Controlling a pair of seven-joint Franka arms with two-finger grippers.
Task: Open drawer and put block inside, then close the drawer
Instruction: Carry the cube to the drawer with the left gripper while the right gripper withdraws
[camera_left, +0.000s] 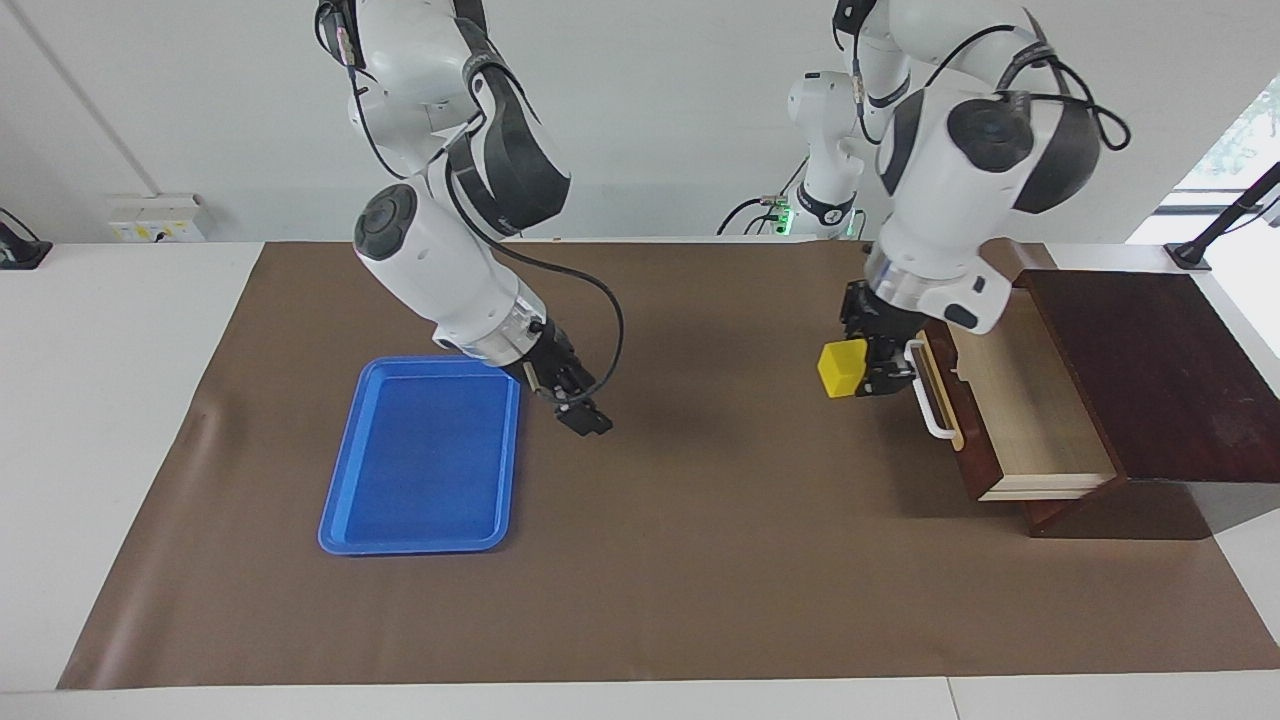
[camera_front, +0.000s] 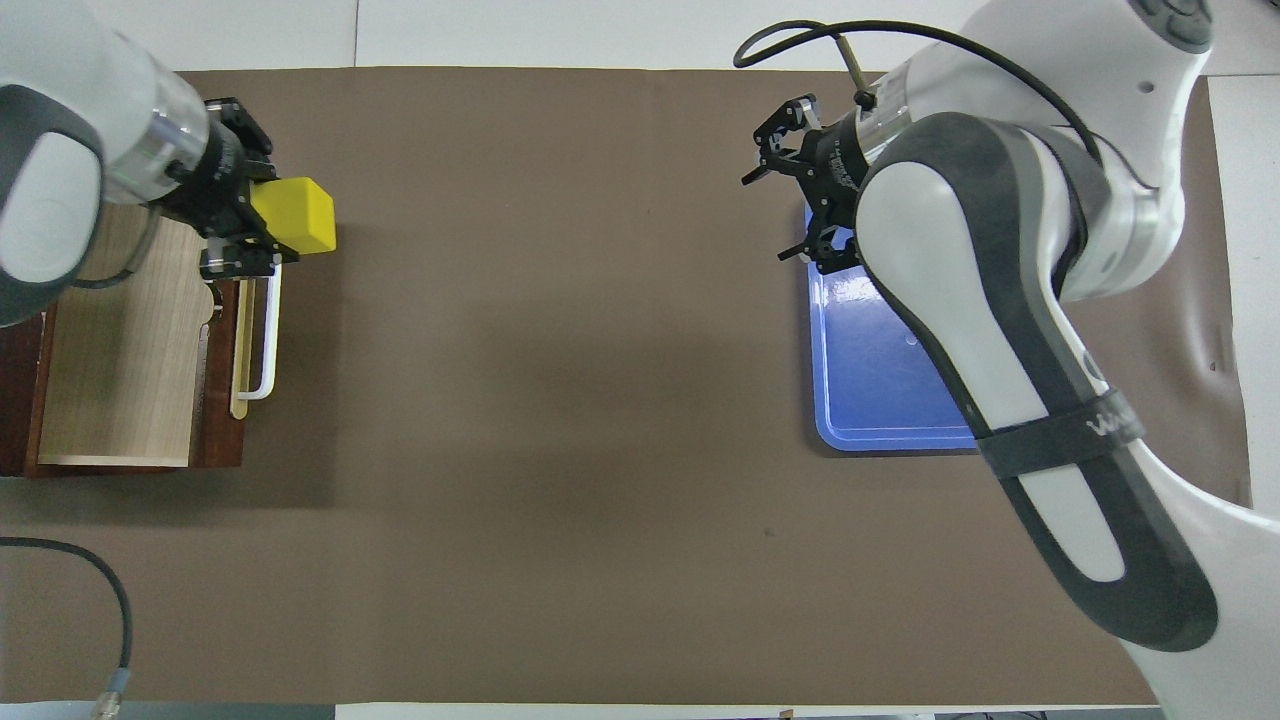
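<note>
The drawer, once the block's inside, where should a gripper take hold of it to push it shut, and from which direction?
Probably the white bar handle on the drawer front. It stands off the tan strip, so fingers could close across the bar from above, coming from the open-table side in front of the drawer. The left gripper holds the yellow block right beside that handle; the right gripper is moving by the blue tray.

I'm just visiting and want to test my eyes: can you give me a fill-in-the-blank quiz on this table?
1. The left gripper holds the yellow ____.
2. The drawer stands ____.
3. The tray is coloured ____.
4. The right gripper hangs beside the ____.

Missing words: block; open; blue; tray.
</note>
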